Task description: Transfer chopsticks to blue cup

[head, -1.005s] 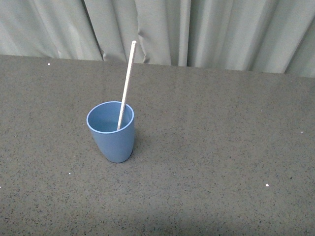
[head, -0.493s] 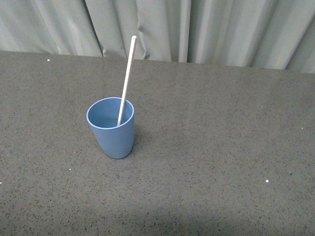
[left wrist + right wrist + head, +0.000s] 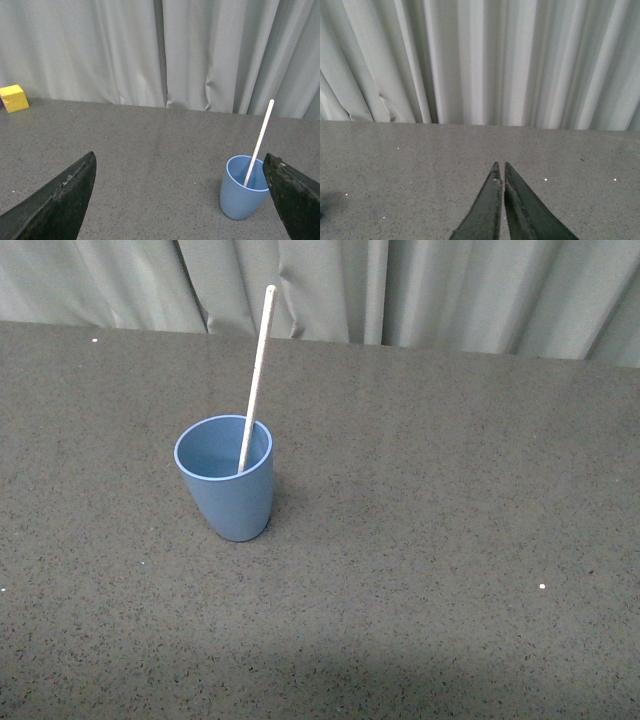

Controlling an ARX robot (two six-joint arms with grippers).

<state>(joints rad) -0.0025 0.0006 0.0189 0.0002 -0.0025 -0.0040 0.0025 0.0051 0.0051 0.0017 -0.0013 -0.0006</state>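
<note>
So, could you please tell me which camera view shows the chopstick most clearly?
The front view: the chopstick is large and near center, its whole upper length visible, leaning in the blue cup. The left wrist view also shows it, but smaller, near the picture's edge by one claw finger. The right wrist view shows only table, curtain and claw tips.

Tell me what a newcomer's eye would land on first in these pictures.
The blue cup stands upright on the dark speckled table, left of centre, with the chopstick leaning in it, its top jutting well above the rim. In the left wrist view a yellow block sits at the table's far edge by the grey curtain.
</note>
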